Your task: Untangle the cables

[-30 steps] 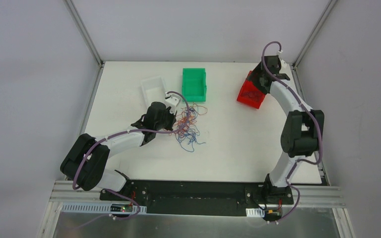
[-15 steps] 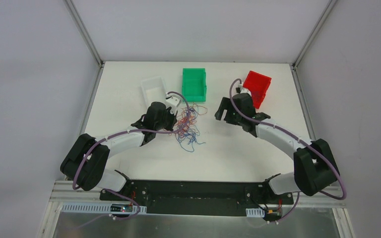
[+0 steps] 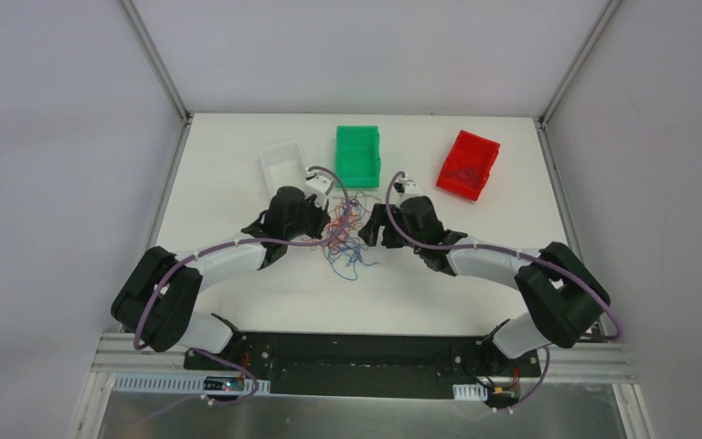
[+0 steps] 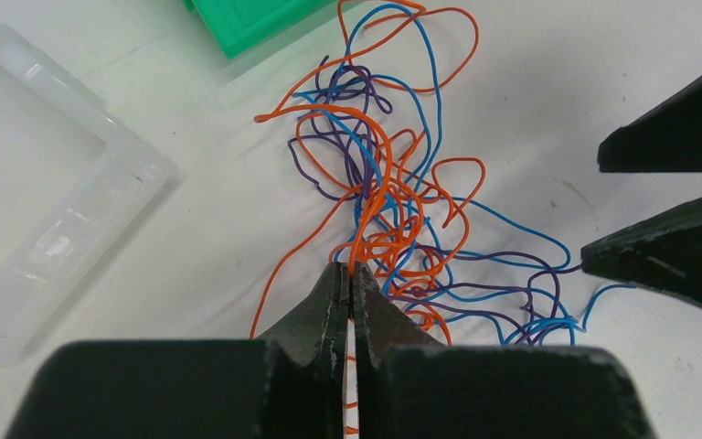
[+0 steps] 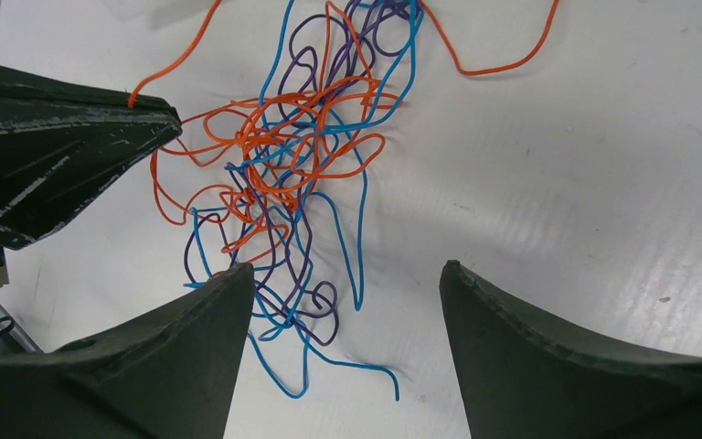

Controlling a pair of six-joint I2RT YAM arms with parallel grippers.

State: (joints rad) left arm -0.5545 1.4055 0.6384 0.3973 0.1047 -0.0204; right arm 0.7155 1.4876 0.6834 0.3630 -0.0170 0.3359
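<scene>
The cables (image 3: pixel 347 233) lie bunched in a loose knot of blue, orange and purple strands at the table's middle; the same cables (image 4: pixel 393 206) fill the left wrist view, and these cables (image 5: pixel 292 174) show in the right wrist view. My left gripper (image 3: pixel 328 235) reaches the knot from the left; seen from its wrist, the left gripper (image 4: pixel 352 272) is shut on an orange strand at the knot's edge. My right gripper (image 3: pixel 369 229) is at the knot's right side. In its own view the right gripper (image 5: pixel 345 267) is open, its left finger over the knot's lower loops, with a blue end between the fingers.
A white bin (image 3: pixel 281 165), a green bin (image 3: pixel 357 155) and a red bin (image 3: pixel 467 165) stand along the back; the red one holds some thin strands. The white bin (image 4: pixel 46 229) lies close to the left of the left gripper.
The right arm has swung from the red bin at the back right over to the knot, its gripper open. The left gripper has stayed shut on the orange strand.
</scene>
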